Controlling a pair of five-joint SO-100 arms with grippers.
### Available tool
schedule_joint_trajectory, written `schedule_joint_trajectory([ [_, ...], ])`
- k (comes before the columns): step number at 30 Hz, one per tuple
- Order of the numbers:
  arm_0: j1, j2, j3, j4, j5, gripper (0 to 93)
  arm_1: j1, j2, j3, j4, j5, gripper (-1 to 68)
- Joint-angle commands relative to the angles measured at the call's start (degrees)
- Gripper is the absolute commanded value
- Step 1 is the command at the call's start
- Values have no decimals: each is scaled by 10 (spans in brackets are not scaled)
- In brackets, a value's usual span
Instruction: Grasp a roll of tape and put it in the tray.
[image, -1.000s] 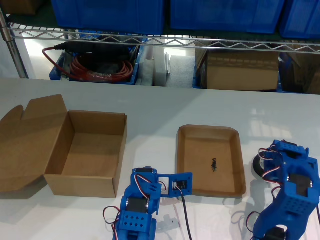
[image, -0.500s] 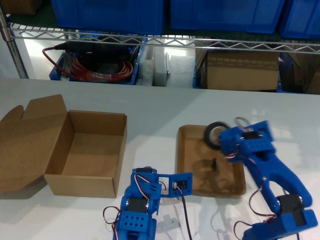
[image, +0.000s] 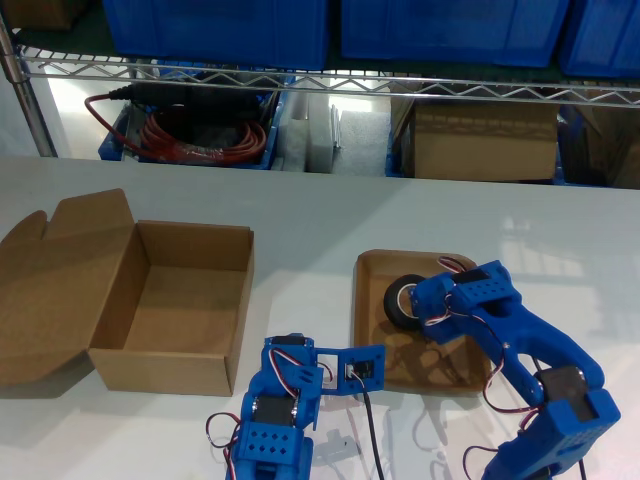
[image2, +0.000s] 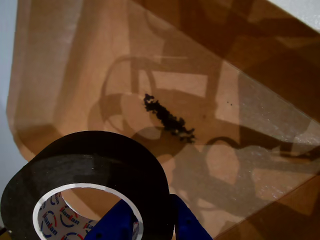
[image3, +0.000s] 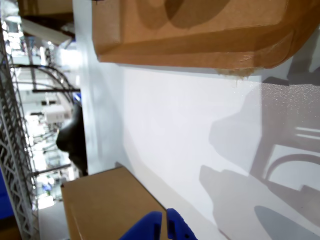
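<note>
We take the tray (image: 372, 290) as our landmark: a shallow brown cardboard tray with rounded corners, lying on the white table (image: 320, 215). Our first gripper (image: 418, 312) reaches in over the tray and is clamped on the roll of tape (image: 405, 301), its blue fingers (image2: 186, 224) pinching the black wall of the ring with one inside the pale core and one outside. The roll of tape hangs above the tray's floor, inside the rim, standing on edge with its pale core facing the exterior view's right. In the first wrist view the roll of tape (image2: 97, 172) sits close to the lens, and beyond it the tray (image2: 75, 70) shows its small dark mark (image2: 167, 119) on the floor, crossed by the arm's shadow. Beside the tray, toward the exterior view's left, stands the larger open cardboard box (image: 185, 300) with its flap folded outward. Our second gripper (image: 362, 372) rests just outside the tray's near rim, between the tray and the box; its blue fingertips (image3: 172, 227) lie together with nothing between them.
</note>
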Motion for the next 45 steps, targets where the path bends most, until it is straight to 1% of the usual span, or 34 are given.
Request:
schedule_joint_trajectory([
  [1, -5, 5, 17, -8, 4, 2, 2, 4, -23, -8, 5, 136],
  [2, -5, 5, 17, -8, 4, 2, 3, 3, -24, -8, 6, 221],
  [4, -5, 5, 17, -8, 4, 2, 3, 2, -24, -8, 6, 309],
  [5, -5, 5, 17, -8, 4, 2, 3, 2, -23, -8, 6, 320],
  [9, -5, 5, 17, -8, 4, 2, 4, 5, -21, -8, 6, 309],
  [13, -5, 5, 17, -8, 4, 2, 9, 15, -20, -8, 8, 288],
  [16, -5, 5, 17, -8, 4, 2, 33, 50, -18, -7, 9, 255],
  [19, -5, 5, 17, -8, 4, 2, 93, 109, -15, -4, 9, 156],
  [21, -5, 5, 17, -8, 4, 2, 153, 171, 11, -10, 0, 1],
  [24, -5, 5, 17, -8, 4, 2, 242, 311, 126, -34, -5, 0],
  [26, -5, 5, 17, -8, 4, 2, 279, 437, 250, -66, -8, 0],
  [27, -5, 5, 17, -8, 4, 2, 286, 507, 316, -76, -20, 0],
  [31, -5, 5, 17, -8, 4, 2, 274, 750, 533, -73, -55, 0],
  [34, -5, 5, 17, -8, 4, 2, 272, 840, 605, -47, -63, 0],
  [38, -5, 5, 17, -8, 4, 2, 272, 883, 634, -11, -54, 0],
  [45, -5, 5, 17, -8, 4, 2, 262, 883, 664, -31, -49, 0],
])
